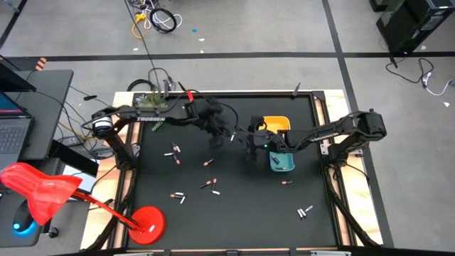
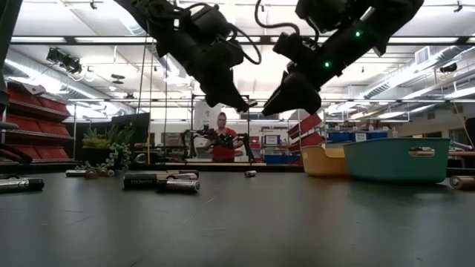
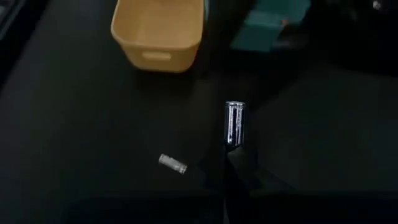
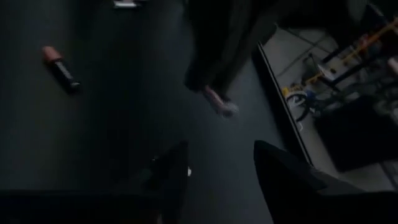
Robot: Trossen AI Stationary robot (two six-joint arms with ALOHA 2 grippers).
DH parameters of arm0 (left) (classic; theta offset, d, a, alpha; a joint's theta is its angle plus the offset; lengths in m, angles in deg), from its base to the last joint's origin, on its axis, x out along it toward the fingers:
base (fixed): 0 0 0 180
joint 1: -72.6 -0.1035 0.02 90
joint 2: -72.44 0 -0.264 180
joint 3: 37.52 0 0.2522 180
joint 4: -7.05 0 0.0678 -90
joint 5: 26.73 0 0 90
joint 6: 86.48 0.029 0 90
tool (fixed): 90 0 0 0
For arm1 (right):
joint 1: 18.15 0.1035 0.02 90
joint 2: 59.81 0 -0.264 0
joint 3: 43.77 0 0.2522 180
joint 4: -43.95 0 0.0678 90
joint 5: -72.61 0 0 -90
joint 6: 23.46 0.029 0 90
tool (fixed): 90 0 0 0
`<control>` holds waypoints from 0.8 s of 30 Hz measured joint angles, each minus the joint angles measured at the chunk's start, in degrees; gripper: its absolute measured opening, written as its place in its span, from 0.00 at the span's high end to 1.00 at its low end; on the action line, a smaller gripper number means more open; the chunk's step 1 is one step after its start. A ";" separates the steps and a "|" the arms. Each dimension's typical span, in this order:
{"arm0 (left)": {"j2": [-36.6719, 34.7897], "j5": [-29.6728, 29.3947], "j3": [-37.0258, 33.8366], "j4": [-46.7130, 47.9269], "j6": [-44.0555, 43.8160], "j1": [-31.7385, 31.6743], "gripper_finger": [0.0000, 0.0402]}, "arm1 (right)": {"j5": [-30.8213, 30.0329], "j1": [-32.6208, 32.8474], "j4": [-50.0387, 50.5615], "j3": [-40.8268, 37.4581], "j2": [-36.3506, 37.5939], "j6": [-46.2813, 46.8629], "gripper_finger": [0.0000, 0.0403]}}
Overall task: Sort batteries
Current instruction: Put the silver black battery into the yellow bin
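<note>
While the left pincer (image 3: 235, 163) hangs above the middle of the black bench (image 1: 234, 213) clenched on a silver battery (image 3: 234, 123), which sticks out about level from its fingertips, the right pincer (image 4: 214, 163) hovers close beside it with its two fingers spread and nothing between them. In the right wrist view the left arm's tip shows just ahead of those spread fingers, a pale battery end poking out of it. A yellow tray (image 1: 276, 124) and a teal tray (image 1: 281, 162) sit just behind and beside the right pincer. Loose batteries lie scattered on the bench nearer the front edge, well away from both pincers: a dark one with a copper end (image 4: 60, 68) ahead of the right pincer, and a small pale one (image 3: 173, 163) under the left.

By my judgement the step in hand is a hand-over or a carry: one silver cell is lifted and on its way to a tray. Next, either the right pincer closes on the free end of the cell before the left lets go, or the left carries it over the proper tray and drops it.
</note>
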 joint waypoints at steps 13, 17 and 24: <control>0.21 -0.22 0.04 -3.28 -1.87 1.69 1.00 | -0.58 1.02 -1.11 0.41 0.00 -3.52 0.61; 0.21 0.03 0.04 -3.27 -5.09 1.69 1.00 | -3.21 1.08 -1.67 0.41 0.00 -8.37 0.61; 0.21 0.63 0.04 -3.42 -10.15 1.69 1.00 | -9.33 1.50 -2.84 0.39 -0.07 -24.25 0.61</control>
